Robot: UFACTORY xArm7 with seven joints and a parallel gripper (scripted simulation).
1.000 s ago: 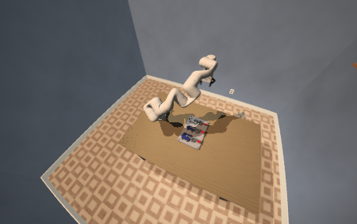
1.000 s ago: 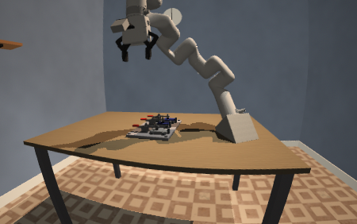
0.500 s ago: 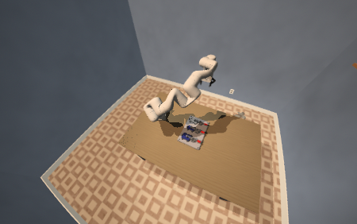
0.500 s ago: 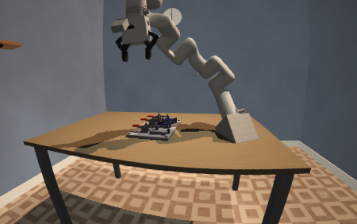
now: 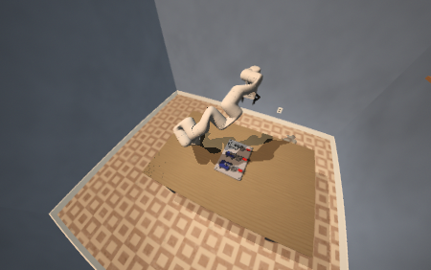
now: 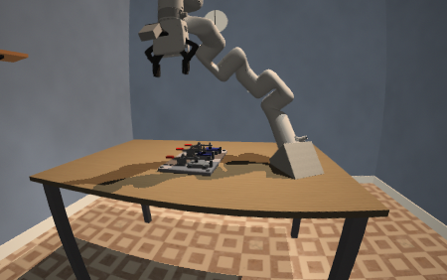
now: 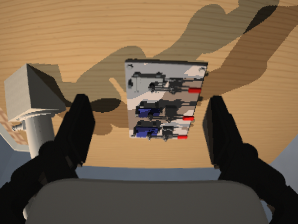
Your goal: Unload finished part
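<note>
top: high, far | exterior: table-level, side-on | wrist: looks down | shared: fixture [image 7: 162,99]
</note>
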